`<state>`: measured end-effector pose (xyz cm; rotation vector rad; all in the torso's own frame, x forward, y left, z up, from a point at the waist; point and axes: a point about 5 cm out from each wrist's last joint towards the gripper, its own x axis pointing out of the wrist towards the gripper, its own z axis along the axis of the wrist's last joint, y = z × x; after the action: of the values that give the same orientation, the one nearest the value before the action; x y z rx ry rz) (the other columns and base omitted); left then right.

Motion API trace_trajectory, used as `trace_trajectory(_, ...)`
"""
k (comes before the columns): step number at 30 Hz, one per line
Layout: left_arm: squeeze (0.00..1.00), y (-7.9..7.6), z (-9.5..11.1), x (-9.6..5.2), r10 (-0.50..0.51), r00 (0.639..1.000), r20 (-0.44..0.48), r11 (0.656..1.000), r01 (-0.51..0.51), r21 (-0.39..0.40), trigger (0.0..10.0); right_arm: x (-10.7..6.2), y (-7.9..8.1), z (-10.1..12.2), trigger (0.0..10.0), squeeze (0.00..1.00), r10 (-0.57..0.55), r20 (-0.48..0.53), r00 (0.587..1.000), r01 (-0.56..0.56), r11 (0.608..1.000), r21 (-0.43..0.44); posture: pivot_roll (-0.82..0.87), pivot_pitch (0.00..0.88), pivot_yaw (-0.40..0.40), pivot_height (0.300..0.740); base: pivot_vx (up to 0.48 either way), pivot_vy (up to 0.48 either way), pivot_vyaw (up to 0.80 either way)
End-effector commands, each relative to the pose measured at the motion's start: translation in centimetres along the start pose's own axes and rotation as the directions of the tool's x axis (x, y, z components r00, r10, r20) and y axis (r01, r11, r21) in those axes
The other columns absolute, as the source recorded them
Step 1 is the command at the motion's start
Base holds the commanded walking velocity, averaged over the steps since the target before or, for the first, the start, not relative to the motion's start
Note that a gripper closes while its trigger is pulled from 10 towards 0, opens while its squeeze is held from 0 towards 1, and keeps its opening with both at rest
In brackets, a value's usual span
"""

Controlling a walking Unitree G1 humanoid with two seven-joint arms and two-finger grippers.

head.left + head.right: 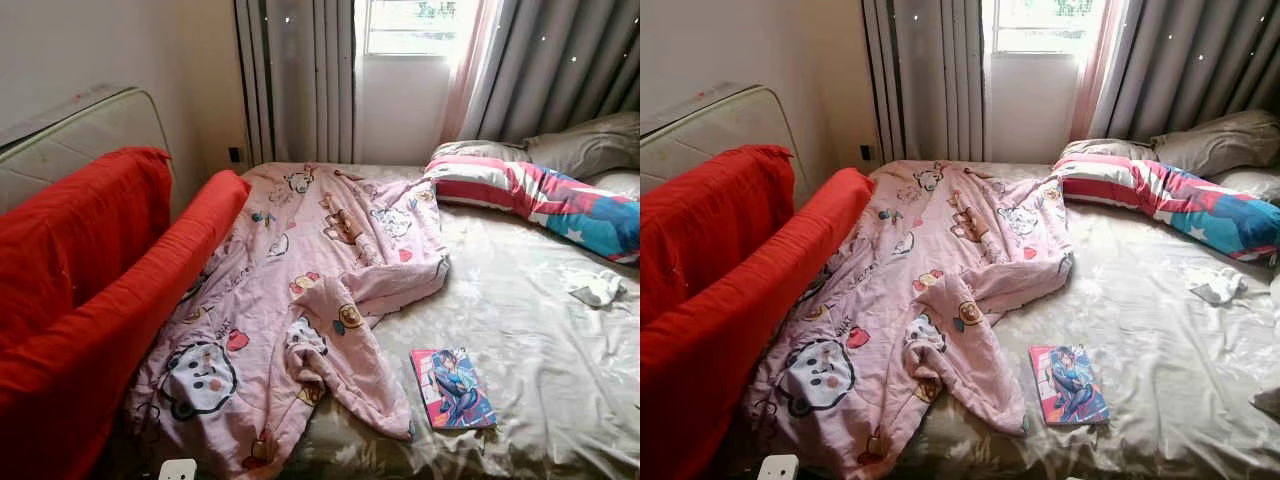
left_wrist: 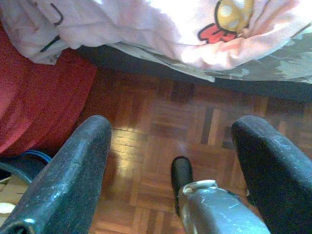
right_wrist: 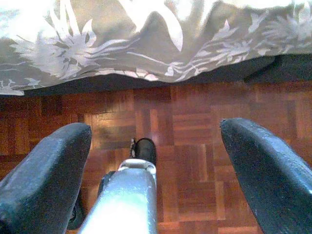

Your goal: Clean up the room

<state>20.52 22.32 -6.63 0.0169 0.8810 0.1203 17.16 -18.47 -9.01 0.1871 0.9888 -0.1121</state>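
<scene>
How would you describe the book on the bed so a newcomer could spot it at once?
Start at the bed with its beige leaf-patterned sheet. Near its foot edge, just right of the crumpled pink cartoon blanket, a thin book lies flat. Its pink-bordered cover with a blue comic-style figure makes it the only flat, rigid item there, unlike the small white cloth farther up.

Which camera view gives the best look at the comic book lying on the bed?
The left eye view shows the comic book best: its whole cover lies flat on the beige sheet, beside the pink quilt. The right eye view shows the same, only shifted sideways. The wrist views look at the wooden floor.
</scene>
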Motion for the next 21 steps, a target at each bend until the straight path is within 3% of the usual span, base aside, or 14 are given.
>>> trace_trajectory(1,0.0,0.0,-0.2,0.0,-0.006,1.0,-0.017,1.0,0.007,0.023,10.0,0.1,0.0,0.4,10.0,0.0,-0.008,0.005,1.0,0.008,1.0,0.003,0.07,0.0,-0.006,0.74,0.0,-0.315,0.0)
trace_trajectory(8,0.0,0.0,-0.1,0.0,-0.008,1.0,-0.017,1.0,0.008,0.025,10.0,0.1,-0.2,0.5,10.0,0.0,-0.013,0.011,1.0,0.013,1.0,0.004,0.06,0.0,-0.006,0.74,0.0,-0.336,0.0)
trace_trajectory(16,0.0,0.0,-0.1,0.0,-0.007,1.0,-0.015,1.0,0.007,0.021,10.0,-0.4,-2.5,-0.1,10.0,0.0,-0.04,0.01,0.999,0.04,0.999,0.019,0.06,0.0,-0.004,0.74,0.0,-0.361,0.0)
trace_trajectory(21,0.0,0.1,-0.1,0.0,-0.007,1.0,-0.015,1.0,0.007,0.023,10.0,-0.4,-2.2,-0.3,10.0,0.0,-0.035,0.007,0.999,0.035,0.999,0.025,0.06,0.0,-0.002,0.74,0.0,-0.362,-0.31)
